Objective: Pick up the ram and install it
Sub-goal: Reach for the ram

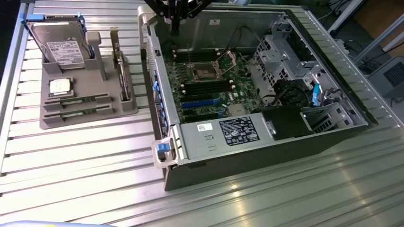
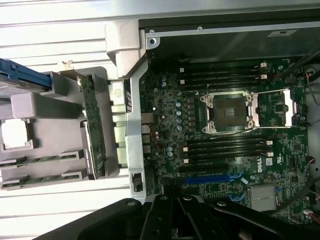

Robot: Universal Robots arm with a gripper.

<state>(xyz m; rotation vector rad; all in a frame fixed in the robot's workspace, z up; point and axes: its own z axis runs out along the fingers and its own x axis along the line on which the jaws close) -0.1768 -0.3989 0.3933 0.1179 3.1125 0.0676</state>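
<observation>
**Gripper closed over the case, ram in its tray**

The ribbed aluminium table (image 1: 252, 198) lies nearest, bearing the open grey metal computer case (image 1: 265, 163). On the exterior view's left, two thin green ram sticks (image 1: 71, 102) stand on edge in the grey plastic tray (image 1: 88, 119). They are well apart from my black gripper (image 1: 175, 29), which hangs above the case's far wall with its fingers pressed together.

A computer case (image 1: 265, 165) lies open on the table (image 1: 82, 179), with a tray (image 1: 88, 120) just beside it on the exterior view's left. In the tray, a hard drive (image 1: 60, 45) stands at the far end and a chip (image 1: 60, 86) lies mid-tray. Two ram sticks (image 1: 79, 100) stand nearest, and a card (image 1: 121, 71) stands along the side next to the case.
</observation>
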